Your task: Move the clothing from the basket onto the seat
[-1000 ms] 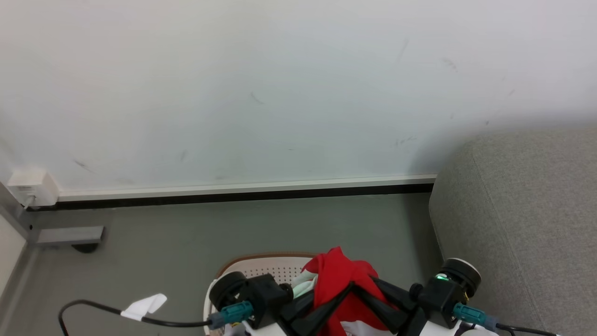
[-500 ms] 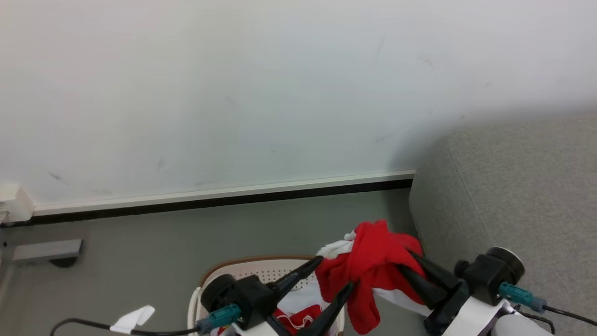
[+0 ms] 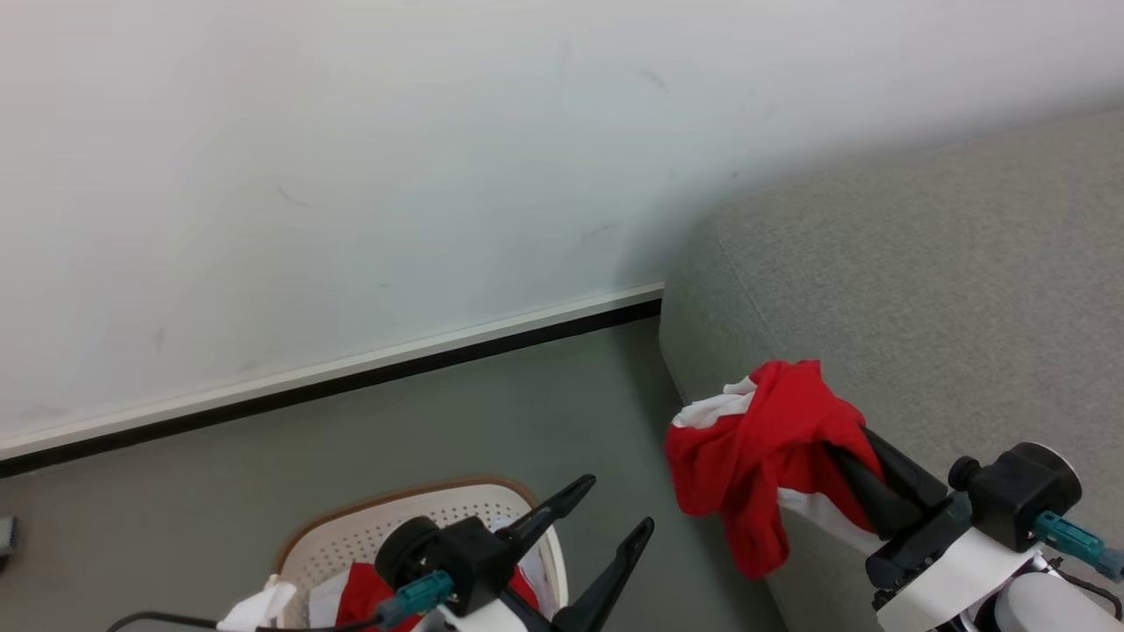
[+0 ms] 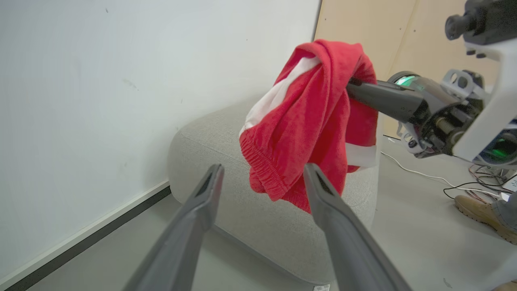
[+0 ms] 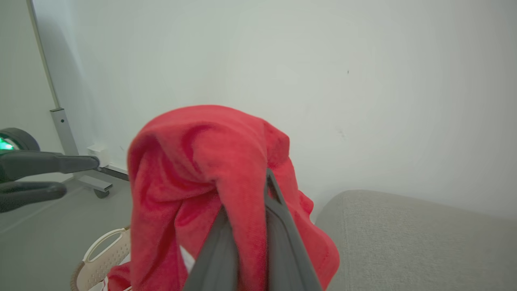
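Note:
A red garment with white stripes (image 3: pixel 764 448) hangs bunched from my right gripper (image 3: pixel 834 452), which is shut on it, over the left edge of the grey sofa (image 3: pixel 922 290). The same garment (image 4: pixel 311 121) shows in the left wrist view, and in the right wrist view the red cloth (image 5: pixel 202 173) drapes over the closed fingers. My left gripper (image 3: pixel 615 505) stands open and empty above the cream basket (image 3: pixel 369 535). More red and white clothing (image 3: pixel 360 592) lies inside the basket, partly hidden by the left wrist.
A white wall with a black skirting strip (image 3: pixel 351 377) runs behind the grey floor (image 3: pixel 439 430). A cable with a white tag (image 3: pixel 250 610) lies left of the basket. A person's brown shoe (image 4: pixel 480 210) and loose cables (image 4: pixel 464 188) are on the floor beyond the sofa.
My right gripper has carried the red garment up and right from the basket to the sofa's edge. My left gripper has let go of it and opened. The head camera turned right.

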Available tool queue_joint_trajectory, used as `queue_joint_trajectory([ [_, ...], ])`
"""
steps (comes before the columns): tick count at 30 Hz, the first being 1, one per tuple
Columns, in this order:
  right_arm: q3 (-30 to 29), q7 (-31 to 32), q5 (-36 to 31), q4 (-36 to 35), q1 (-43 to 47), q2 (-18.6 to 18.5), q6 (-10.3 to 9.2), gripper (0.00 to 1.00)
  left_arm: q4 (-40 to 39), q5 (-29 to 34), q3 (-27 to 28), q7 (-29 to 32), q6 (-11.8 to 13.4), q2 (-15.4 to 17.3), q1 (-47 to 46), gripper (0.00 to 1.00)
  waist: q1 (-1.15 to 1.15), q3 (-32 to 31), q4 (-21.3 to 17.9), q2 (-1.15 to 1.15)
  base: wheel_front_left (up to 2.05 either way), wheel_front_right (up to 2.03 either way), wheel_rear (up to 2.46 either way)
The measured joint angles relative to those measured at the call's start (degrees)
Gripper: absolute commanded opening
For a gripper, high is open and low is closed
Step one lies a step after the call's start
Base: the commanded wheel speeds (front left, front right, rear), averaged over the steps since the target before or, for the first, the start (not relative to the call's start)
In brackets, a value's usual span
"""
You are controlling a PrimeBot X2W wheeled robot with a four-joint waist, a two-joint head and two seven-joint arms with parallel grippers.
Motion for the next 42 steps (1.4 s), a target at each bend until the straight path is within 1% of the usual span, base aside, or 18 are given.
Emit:
queue_joint_trajectory([
  [4,-2.8,0.0,-0.8,-0.5,1.4,-0.1,0.0,0.0,0.6,0.0,-0.3,-0.3,-0.1,-0.6,-0.5,1.0,0.0,1.0,-2.4,0.0,0.0,0.0,0.0],
  [7,-5.2,0.0,-1.6,-0.7,2.1,-0.1,0.0,0.0,1.0,0.1,-0.6,-0.5,-0.1,-0.9,-1.0,1.0,0.0,2.0,-3.3,0.0,0.0,0.0,0.0],
  [9,-7.6,0.0,-3.0,-0.5,2.3,0.2,0.0,0.0,1.0,0.4,-0.6,-0.5,-0.3,-0.9,-1.6,1.0,0.0,3.1,-3.4,0.0,0.0,0.0,0.0],
  [13,-14.4,0.0,-5.2,0.1,1.3,2.5,0.0,0.0,0.8,0.9,-0.1,0.1,0.0,-0.5,-3.8,1.0,0.0,5.9,-3.2,0.0,0.0,0.0,0.0],
  [16,-20.4,0.0,-7.3,1.4,-1.7,4.1,0.0,0.0,-0.3,1.6,0.2,1.2,-0.1,0.3,-6.4,1.0,0.0,9.2,-2.7,0.0,0.0,0.0,0.0],
  [19,-26.3,0.0,-8.2,2.8,-6.4,5.6,0.0,0.0,-1.6,2.8,0.3,3.0,-0.8,1.2,-10.3,1.0,0.0,13.5,-1.9,0.0,0.0,0.0,0.0],
  [24,-36.0,0.0,-10.5,7.2,-15.8,5.4,0.0,0.0,-3.4,4.6,0.6,5.0,-2.0,2.4,-17.4,1.0,0.01,21.8,-0.1,0.0,0.0,0.0,0.0],
  [26,-39.8,0.0,-11.3,9.4,-19.6,4.8,0.0,0.0,-3.9,5.2,0.9,5.4,-2.3,2.5,-19.9,1.0,0.02,25.2,0.9,0.0,0.0,0.0,0.0],
  [29,-44.3,0.1,-13.6,13.4,-24.9,2.3,-0.01,0.0,-4.2,5.6,1.5,5.2,-2.5,2.6,-23.2,1.0,0.02,30.0,2.5,0.0,0.0,0.0,0.0],
  [32,-48.6,1.8,-14.7,17.2,-30.3,0.0,-0.01,0.0,-4.5,5.9,2.1,4.8,-2.5,2.4,-25.1,1.0,0.02,34.2,4.3,0.0,0.0,0.0,0.0],
  [35,-53.4,3.2,-18.3,20.8,-35.5,-3.2,-0.01,0.0,-4.4,6.7,2.2,4.3,-2.2,2.2,-26.3,1.0,0.02,37.7,6.6,0.0,0.0,0.0,0.0],
  [37,-57.0,4.5,-19.1,23.6,-39.0,-3.8,-0.01,0.0,-4.3,6.9,2.2,3.9,-1.8,2.0,-26.3,1.0,0.01,39.7,8.1,0.0,0.0,0.0,0.0],
  [39,-60.6,5.3,-21.2,26.4,-41.6,-4.2,0.0,0.0,-4.3,6.9,2.1,3.8,-1.7,2.1,-26.2,1.0,0.02,41.4,9.6,0.0,0.0,0.0,0.0],
  [42,-66.3,5.8,-24.2,31.4,-43.8,-5.4,0.0,0.0,-4.3,7.0,1.9,3.4,-1.3,2.4,-25.6,1.0,0.01,43.4,11.7,0.0,0.0,0.0,0.0],
])
